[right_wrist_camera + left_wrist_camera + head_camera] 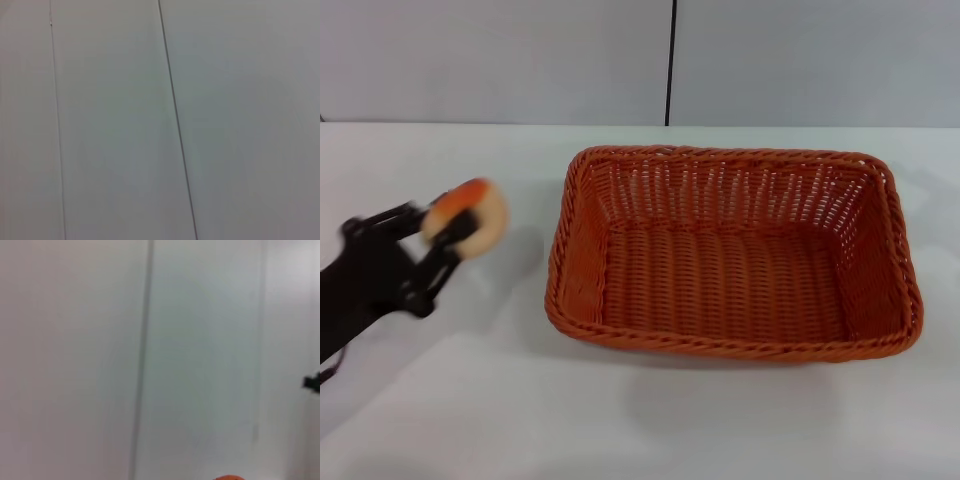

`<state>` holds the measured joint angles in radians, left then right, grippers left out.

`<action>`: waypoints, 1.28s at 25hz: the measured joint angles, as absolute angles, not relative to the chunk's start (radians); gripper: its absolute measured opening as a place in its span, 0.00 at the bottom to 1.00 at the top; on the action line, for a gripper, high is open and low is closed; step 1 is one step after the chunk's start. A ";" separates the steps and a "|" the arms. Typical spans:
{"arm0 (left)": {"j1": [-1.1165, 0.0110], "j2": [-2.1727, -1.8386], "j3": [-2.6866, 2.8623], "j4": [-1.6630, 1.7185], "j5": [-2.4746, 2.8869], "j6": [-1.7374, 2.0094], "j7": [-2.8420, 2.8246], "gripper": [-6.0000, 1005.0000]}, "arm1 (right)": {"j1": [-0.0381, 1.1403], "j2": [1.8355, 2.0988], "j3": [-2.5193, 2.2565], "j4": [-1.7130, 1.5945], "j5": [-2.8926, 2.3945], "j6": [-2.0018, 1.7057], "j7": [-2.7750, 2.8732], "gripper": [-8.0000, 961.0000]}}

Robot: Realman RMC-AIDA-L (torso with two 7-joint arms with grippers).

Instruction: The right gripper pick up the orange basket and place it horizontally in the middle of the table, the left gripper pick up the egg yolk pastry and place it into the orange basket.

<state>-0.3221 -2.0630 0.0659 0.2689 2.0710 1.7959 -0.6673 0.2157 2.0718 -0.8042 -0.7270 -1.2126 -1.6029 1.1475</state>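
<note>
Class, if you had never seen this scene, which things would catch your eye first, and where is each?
The big orange basket draws the eye first, lying lengthwise and empty on the white table, right of centre. Next comes the egg yolk pastry, held above the table at the far left by the left gripper, beside the basket and not yet over it.

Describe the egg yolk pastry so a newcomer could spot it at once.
Start at the big orange basket lying on the white table. Look to its left, where the left gripper reaches in with its jaws shut on the egg yolk pastry. It is the only small round thing: pale beige with an orange-red top.
</note>
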 joint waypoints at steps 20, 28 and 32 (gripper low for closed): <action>-0.552 -2.070 0.256 0.047 2.052 1.586 -0.683 0.19 | 0.198 2.070 -0.589 -0.624 -1.215 -1.725 1.142 0.54; -0.491 -2.062 0.228 0.062 2.041 1.598 -0.682 0.41 | 0.195 2.071 -0.579 -0.621 -1.218 -1.715 1.140 0.55; -0.406 -2.062 0.107 0.116 2.007 1.617 -0.681 0.48 | 0.190 2.073 -0.539 -0.593 -1.216 -1.712 1.137 0.55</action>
